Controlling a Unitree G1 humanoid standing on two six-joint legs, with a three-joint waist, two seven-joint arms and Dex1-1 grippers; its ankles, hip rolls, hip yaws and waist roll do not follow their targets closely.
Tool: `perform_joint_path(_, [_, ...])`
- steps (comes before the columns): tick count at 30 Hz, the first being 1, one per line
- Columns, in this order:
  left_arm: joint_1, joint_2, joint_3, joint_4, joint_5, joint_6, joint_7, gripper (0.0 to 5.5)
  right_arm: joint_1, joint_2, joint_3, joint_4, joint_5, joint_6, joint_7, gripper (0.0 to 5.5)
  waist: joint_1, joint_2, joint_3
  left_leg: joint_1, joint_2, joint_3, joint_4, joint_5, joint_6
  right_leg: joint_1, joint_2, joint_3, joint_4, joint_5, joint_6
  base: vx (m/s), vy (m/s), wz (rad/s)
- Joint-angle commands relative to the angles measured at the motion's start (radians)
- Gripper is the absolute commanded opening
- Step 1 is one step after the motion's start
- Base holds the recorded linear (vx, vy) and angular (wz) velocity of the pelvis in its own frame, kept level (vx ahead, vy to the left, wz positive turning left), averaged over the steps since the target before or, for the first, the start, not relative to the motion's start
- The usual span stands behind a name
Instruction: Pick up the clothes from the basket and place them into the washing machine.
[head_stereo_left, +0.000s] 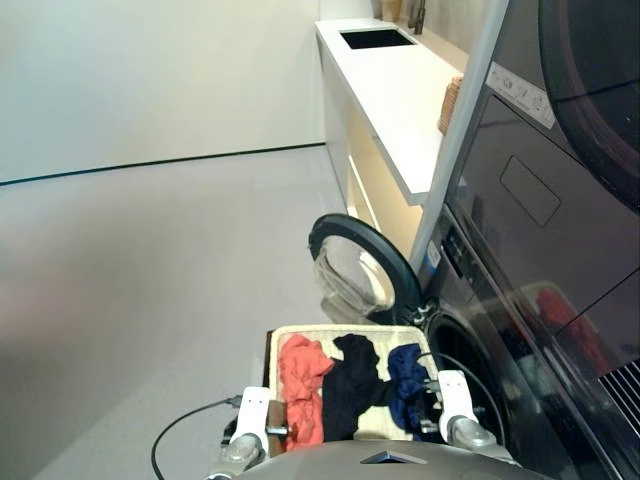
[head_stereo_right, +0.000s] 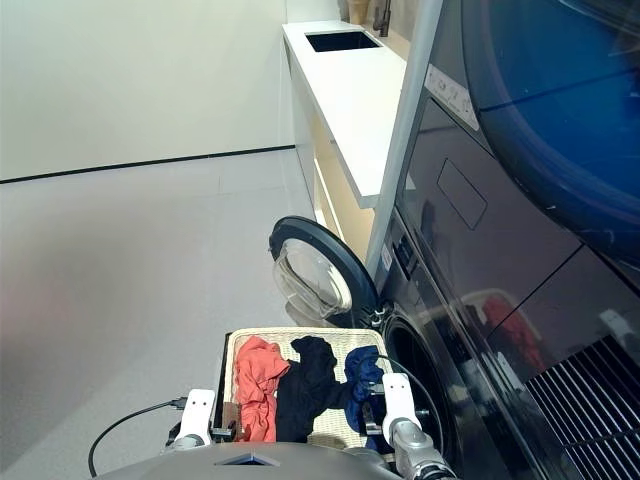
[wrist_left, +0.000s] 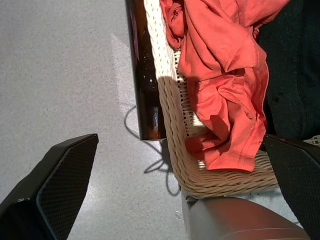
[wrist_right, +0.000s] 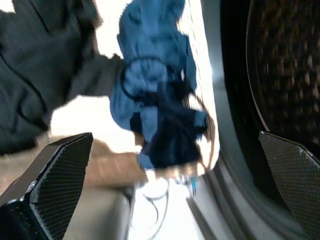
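Lying side by side in the basket (head_stereo_left: 300, 335) are the three clothes: the orange-red garment (head_stereo_left: 302, 385) on my left, the black garment (head_stereo_left: 350, 390) in the middle and the navy garment (head_stereo_left: 408, 380) on my right, nearest the washing machine (head_stereo_left: 475, 330). The basket sits just in front of me and right beside the machine's open drum, which I judge keeps the carry short. The round door (head_stereo_left: 362, 262) stands swung wide toward the floor side, leaving the drum mouth free. My left jaws (wrist_left: 180, 195) hang apart and empty over the basket's near left corner, with the orange-red garment's hem just ahead of them. My right jaws (wrist_right: 172, 185) are also apart and empty, hovering over the navy garment with the dark drum beside it, so that piece looks the natural first pick. A black cable (head_stereo_left: 185, 425) trails over the floor by my left arm. Beyond the door a white worktop (head_stereo_left: 395, 95) runs along the wall with a sink (head_stereo_left: 376, 38) set in it and a small wicker container (head_stereo_left: 450, 105) near its edge. A white label (head_stereo_left: 520, 95) sits on the upper appliance, but its print is too small for me to read.
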Motion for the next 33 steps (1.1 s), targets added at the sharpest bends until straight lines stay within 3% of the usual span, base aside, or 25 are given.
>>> perform_joint_path(1, [-0.077, 0.036, 0.017, 0.000, 0.005, -0.042, 0.001, 5.50, -0.066, 0.027, 0.025, 0.018, -0.028, -0.039, 0.008, 5.50, -0.015, -0.095, 0.014, 0.030, -0.074, 0.068, 0.048, -0.084, 0.019, 0.045, -0.046, 0.045, -0.053, -0.020, 0.114, 0.000, 0.000, 0.000])
perform_joint_path(19, [-0.090, 0.032, 0.030, 0.035, -0.016, -0.019, -0.027, 5.50, -0.098, 0.016, 0.052, 0.009, -0.042, -0.034, 0.027, 5.50, -0.016, -0.091, 0.022, 0.025, -0.075, 0.073, 0.045, -0.081, 0.020, 0.033, -0.046, 0.049, -0.054, -0.017, 0.115, 0.000, 0.000, 0.000])
perform_joint_path(33, [-0.211, 0.080, -0.055, -0.030, 0.016, -0.030, -0.010, 5.50, -0.215, -0.039, 0.127, -0.093, -0.059, -0.044, 0.026, 5.50, -0.021, -0.094, 0.096, -0.100, -0.078, 0.079, 0.061, -0.053, 0.015, -0.100, -0.053, 0.050, -0.024, 0.006, 0.118, -0.004, 0.001, 0.000])
